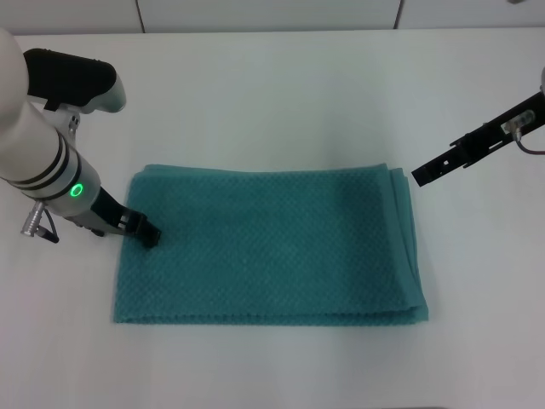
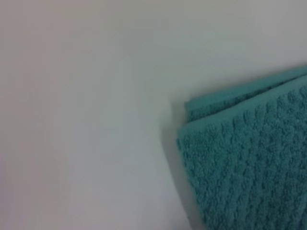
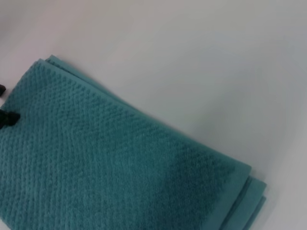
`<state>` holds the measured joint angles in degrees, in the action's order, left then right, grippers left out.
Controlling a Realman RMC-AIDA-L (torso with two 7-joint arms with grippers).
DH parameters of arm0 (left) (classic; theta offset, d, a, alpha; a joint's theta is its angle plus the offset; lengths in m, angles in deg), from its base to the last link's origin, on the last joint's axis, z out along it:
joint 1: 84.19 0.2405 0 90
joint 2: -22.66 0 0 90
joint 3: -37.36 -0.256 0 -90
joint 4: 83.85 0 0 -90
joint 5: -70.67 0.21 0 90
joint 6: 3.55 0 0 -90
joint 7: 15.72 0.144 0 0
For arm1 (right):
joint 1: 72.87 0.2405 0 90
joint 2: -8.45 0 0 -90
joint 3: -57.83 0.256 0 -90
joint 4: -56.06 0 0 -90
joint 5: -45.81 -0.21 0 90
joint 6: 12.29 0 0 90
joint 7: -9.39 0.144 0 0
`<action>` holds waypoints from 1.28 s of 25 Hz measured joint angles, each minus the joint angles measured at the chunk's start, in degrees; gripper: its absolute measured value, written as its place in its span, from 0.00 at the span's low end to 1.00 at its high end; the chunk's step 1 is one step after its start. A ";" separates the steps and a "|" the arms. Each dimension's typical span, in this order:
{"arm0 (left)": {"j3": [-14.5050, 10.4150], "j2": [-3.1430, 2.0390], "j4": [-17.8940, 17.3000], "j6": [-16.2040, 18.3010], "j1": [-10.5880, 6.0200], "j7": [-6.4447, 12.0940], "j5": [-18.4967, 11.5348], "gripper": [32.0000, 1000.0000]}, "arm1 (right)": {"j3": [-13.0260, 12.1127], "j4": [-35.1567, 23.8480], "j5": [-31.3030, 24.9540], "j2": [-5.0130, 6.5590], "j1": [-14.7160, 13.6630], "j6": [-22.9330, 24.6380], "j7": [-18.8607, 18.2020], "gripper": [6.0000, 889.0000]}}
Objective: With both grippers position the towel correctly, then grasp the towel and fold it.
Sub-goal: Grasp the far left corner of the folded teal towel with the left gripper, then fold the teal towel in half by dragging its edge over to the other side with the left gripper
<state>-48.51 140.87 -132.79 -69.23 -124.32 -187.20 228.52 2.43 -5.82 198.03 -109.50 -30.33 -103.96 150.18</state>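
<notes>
The teal towel (image 1: 272, 247) lies flat on the white table, folded, with its layered edges on the right side (image 3: 249, 191). My left gripper (image 1: 143, 230) is low at the towel's left edge, about halfway along it. It is open, with one black tip (image 3: 8, 118) on the cloth and the other just off it. The left wrist view shows only a layered towel corner (image 2: 249, 158) and bare table. My right gripper (image 1: 421, 175) hovers just beyond the towel's far right corner, apart from the cloth, with nothing in it.
White table (image 1: 272, 94) surrounds the towel on all sides. A wall panel edge runs along the far back (image 1: 272, 17). No other objects are on the table.
</notes>
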 joint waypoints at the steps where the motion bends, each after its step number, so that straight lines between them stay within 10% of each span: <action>1: 0.00 0.00 0.00 0.00 0.01 0.00 -0.01 0.84 | 0.01 0.00 0.00 0.00 0.00 0.00 0.00 0.97; 9: 0.06 -0.13 -0.02 -0.08 0.02 0.00 -1.29 0.84 | 0.04 0.00 0.00 0.00 0.00 0.00 0.00 0.97; 25: 0.00 -0.18 -0.02 -0.60 -0.45 0.00 -1.11 0.16 | 0.04 0.00 0.00 0.00 0.00 0.00 0.00 0.97; 32: 0.03 -0.18 -0.09 -0.59 -0.48 0.00 -1.26 0.12 | 0.05 0.00 0.00 0.00 0.00 0.00 0.00 0.97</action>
<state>-48.48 140.70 -132.87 -69.82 -124.80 -187.20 227.26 2.48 -5.81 198.03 -109.50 -30.33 -103.96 150.18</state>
